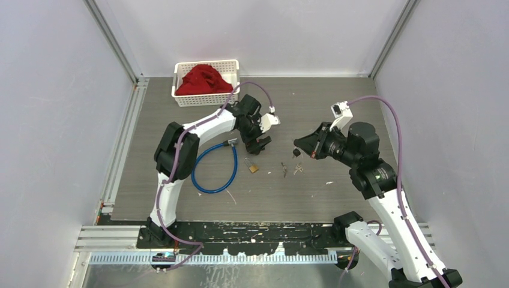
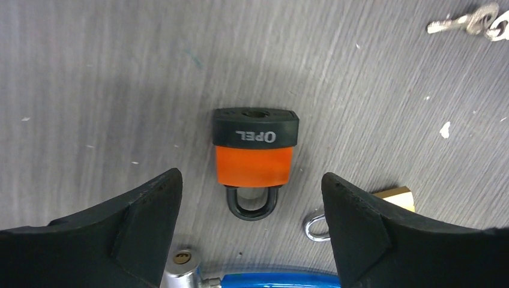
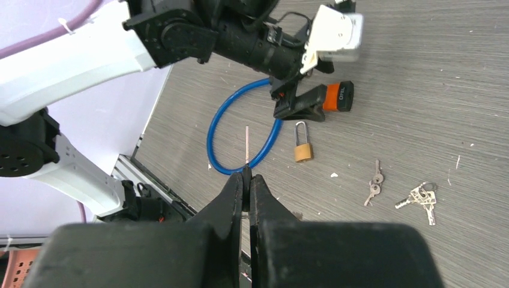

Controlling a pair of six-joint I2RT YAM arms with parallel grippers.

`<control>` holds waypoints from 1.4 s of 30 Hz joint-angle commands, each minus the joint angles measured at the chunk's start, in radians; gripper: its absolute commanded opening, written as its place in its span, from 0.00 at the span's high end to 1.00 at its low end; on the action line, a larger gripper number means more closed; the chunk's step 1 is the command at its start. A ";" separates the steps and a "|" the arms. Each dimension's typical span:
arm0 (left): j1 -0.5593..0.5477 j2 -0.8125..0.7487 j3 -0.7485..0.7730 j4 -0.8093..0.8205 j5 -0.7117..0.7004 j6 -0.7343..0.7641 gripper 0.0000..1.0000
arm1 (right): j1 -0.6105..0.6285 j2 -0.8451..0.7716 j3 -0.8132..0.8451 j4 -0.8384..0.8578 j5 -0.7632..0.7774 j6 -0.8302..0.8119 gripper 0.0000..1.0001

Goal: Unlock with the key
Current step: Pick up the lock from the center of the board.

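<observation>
Hovering over the orange-and-black padlock [image 2: 255, 150], the left gripper [image 2: 251, 183] has its jaws spread wide, one black finger [image 2: 141, 219] on each side of the body, touching nothing. We hold nothing on this side yet. The padlock lies flat on the grey wood-grain table [image 2: 90, 72], shackle toward the wrist camera and the black end, with what looks like the keyhole, pointing away. It sits near the blue cable lock [image 1: 213, 169] and the small brass padlock [image 1: 253, 167]. The right gripper [image 3: 246, 180] is pinched tight on the thin metal key [image 3: 247, 144], blade sticking straight out past the fingertips, in the air and apart from the padlock. Loose silver keys [image 3: 414, 195] lie on the table, unused.

Step in hand, as we judge it: grab the padlock body. To do it well we come straight down, keep the body centred between the fingers, and close across the orange flanks — not on the shackle, and not over the black end, since the keyhole has to face the right arm. The brass padlock's shackle lies close to our right finger, so we avoid catching it. A firm squeeze matters — a loose body would likely twist once the key pushes in. Then lift and turn the keyhole toward the blade.
</observation>
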 commanded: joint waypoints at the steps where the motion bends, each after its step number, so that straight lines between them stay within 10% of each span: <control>1: -0.008 -0.005 -0.040 0.051 0.019 0.047 0.16 | -0.003 0.006 0.068 0.047 -0.044 0.034 0.99; 14: -0.021 0.012 -0.076 0.091 0.047 0.057 0.41 | -0.005 0.016 0.096 0.041 -0.065 0.035 0.99; 22: -0.046 -0.132 -0.221 0.129 0.041 0.127 0.99 | -0.005 0.047 0.122 0.063 -0.088 0.045 0.99; 37: 0.047 -0.707 -0.131 -0.391 0.187 0.436 1.00 | -0.005 0.110 0.175 0.103 -0.104 0.055 0.99; 42: 0.062 -1.133 -0.360 -0.244 0.298 0.660 1.00 | -0.005 0.134 0.181 0.119 -0.147 0.042 0.99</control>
